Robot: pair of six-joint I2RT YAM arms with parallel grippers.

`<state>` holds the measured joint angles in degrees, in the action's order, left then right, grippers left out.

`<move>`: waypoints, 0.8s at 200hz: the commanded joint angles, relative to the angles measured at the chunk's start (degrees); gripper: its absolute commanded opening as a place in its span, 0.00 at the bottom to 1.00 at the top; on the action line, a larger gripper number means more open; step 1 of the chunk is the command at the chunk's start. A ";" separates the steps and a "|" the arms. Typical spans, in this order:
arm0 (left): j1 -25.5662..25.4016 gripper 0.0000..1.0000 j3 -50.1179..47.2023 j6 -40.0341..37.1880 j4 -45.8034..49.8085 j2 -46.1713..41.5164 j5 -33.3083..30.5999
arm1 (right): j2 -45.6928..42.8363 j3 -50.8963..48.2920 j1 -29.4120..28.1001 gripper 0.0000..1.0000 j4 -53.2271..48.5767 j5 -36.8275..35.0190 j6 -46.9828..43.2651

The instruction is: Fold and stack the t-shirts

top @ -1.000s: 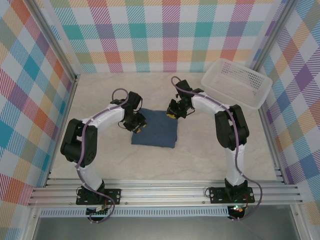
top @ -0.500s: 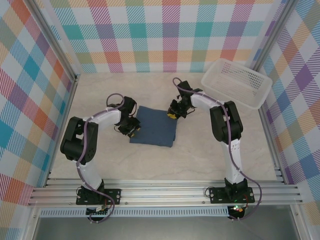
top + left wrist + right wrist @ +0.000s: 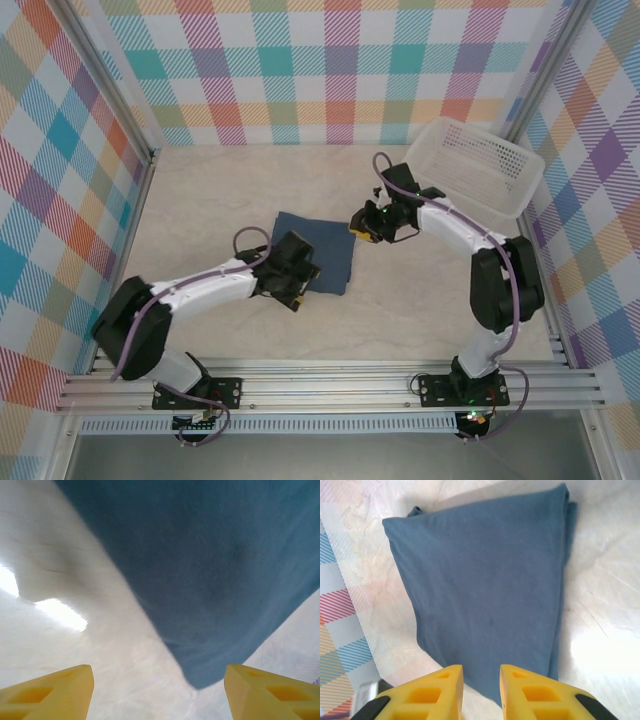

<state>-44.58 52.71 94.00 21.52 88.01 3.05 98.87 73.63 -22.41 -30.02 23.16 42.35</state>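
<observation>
Viewing the folded t-shirt [image 3: 318, 262] lying flat on the table [image 3: 220, 190]: soft, light, limp fabric, so I would pinch a layered edge. My left gripper [image 3: 159, 680] stands spread wide at its near corner; my right gripper [image 3: 481, 680], narrowly parted, holds nothing.

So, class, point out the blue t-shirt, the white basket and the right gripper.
blue t-shirt [image 3: 328, 248], top view, middle of folded cloth.
white basket [image 3: 475, 165], top view, bare mesh floor.
right gripper [image 3: 481, 672], right wrist view, between its fingertips.
</observation>
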 commanded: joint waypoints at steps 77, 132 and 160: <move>-4.48 0.62 14.39 18.12 -5.10 12.95 -10.70 | -16.78 -14.59 5.86 0.26 -3.24 2.07 -3.63; -3.53 0.56 17.52 17.54 -7.85 21.78 -8.16 | -20.13 -17.88 7.68 0.26 -3.96 2.62 -3.86; -0.98 0.57 15.18 19.04 -9.27 23.83 -8.50 | -20.95 -18.16 8.25 0.26 -4.56 2.64 -3.85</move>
<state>-47.90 69.47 111.33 12.45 110.08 -4.75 79.94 55.88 -14.83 -33.39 24.73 39.75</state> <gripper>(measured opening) 0.565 0.259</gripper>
